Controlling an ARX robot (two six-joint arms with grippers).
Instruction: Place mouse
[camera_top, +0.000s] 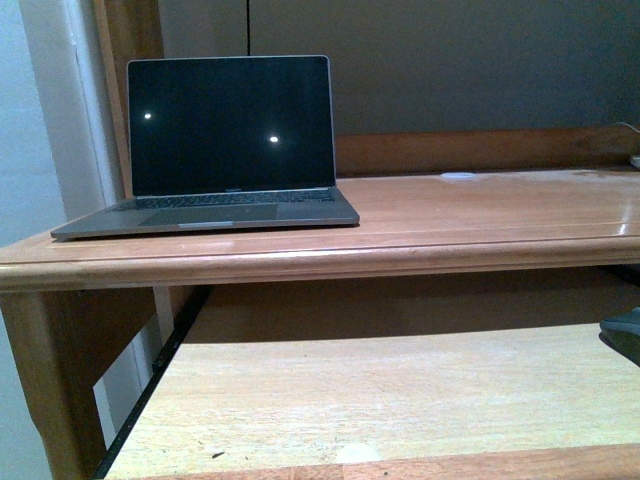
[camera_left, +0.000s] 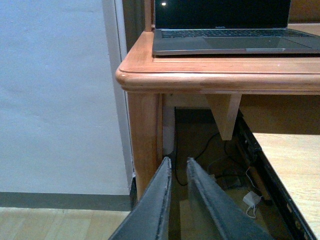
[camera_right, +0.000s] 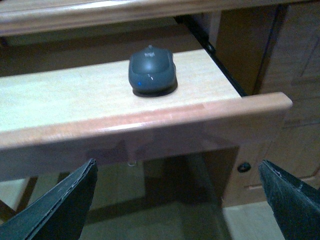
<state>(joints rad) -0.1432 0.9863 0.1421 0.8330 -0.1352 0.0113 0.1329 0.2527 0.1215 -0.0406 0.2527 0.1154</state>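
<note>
The mouse (camera_right: 152, 71) is dark grey and low-domed. It rests on the light wooden pull-out tray (camera_right: 60, 100) under the desk, near the tray's right end and just behind its front lip. My right gripper (camera_right: 176, 167) is open and empty, in front of and below the tray's lip, with its fingers (camera_right: 65, 202) spread wide apart. My left gripper (camera_left: 178, 162) is slightly open and empty, low down next to the desk's left front leg (camera_left: 145, 135). A dark low shape (camera_top: 622, 325) shows at the front view's right edge; it is the mouse.
An open laptop (camera_top: 225, 150) with a dark screen stands on the left of the desk top (camera_top: 480, 215). A small white disc (camera_top: 459, 176) lies at the back. The tray (camera_top: 400, 400) runs wide below. Cables and a white plug (camera_left: 251, 200) lie under the desk. A wall (camera_left: 55, 100) is at left.
</note>
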